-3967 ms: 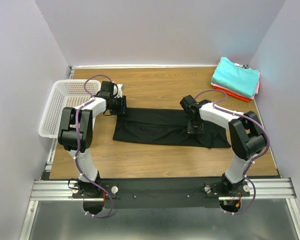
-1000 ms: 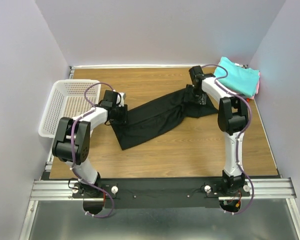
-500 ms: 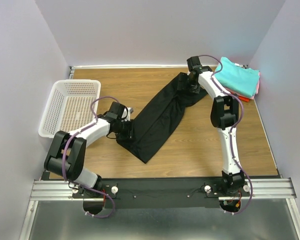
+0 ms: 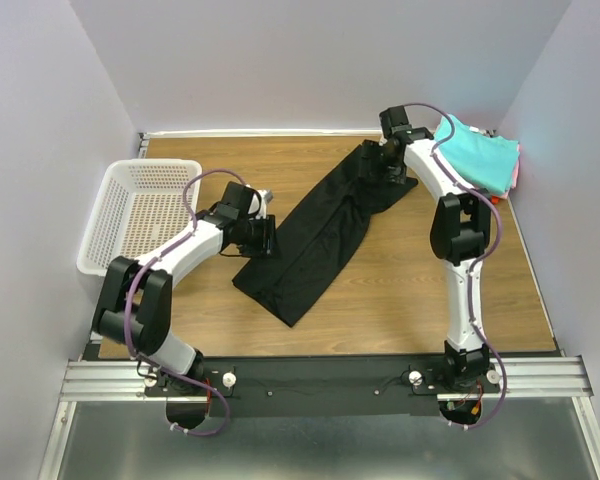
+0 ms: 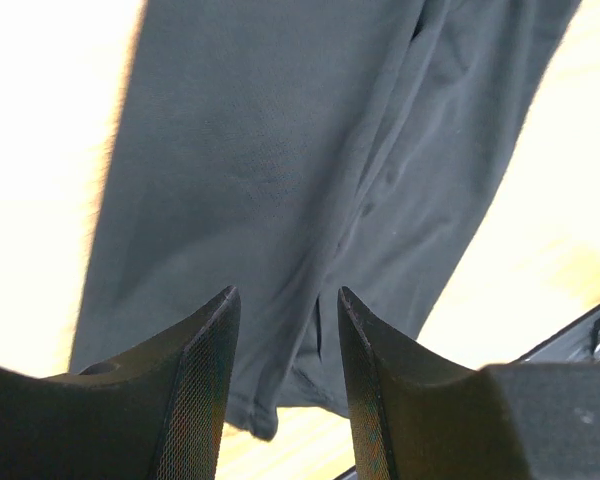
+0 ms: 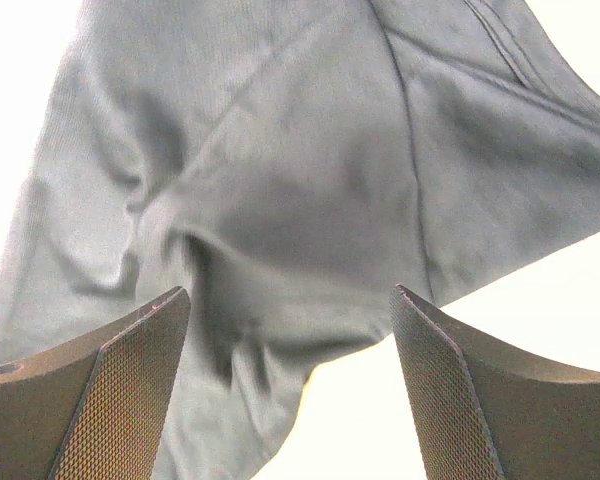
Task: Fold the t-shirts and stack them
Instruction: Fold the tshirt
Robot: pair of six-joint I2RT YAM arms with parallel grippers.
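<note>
The black t-shirt (image 4: 315, 240), folded into a long strip, lies slantwise on the table from the back right to the front middle. My left gripper (image 4: 263, 238) hovers at the strip's left edge, open; in the left wrist view the cloth (image 5: 280, 150) lies below the left gripper (image 5: 286, 292), with nothing between the fingers. My right gripper (image 4: 388, 170) is over the strip's far end, open wide above wrinkled black cloth (image 6: 280, 180), and the right gripper (image 6: 289, 290) holds nothing. Folded teal, red-orange and pink t-shirts (image 4: 475, 155) are stacked at the back right corner.
A white lattice basket (image 4: 135, 215) stands at the table's left edge. Bare wooden table (image 4: 420, 280) spreads to the right and front of the black strip. Walls close in the back and both sides.
The black strip swung from nearly level to a steep diagonal, its near end now toward the front. The right gripper's jaws widened and sit off the cloth. The left gripper shifted slightly right.
</note>
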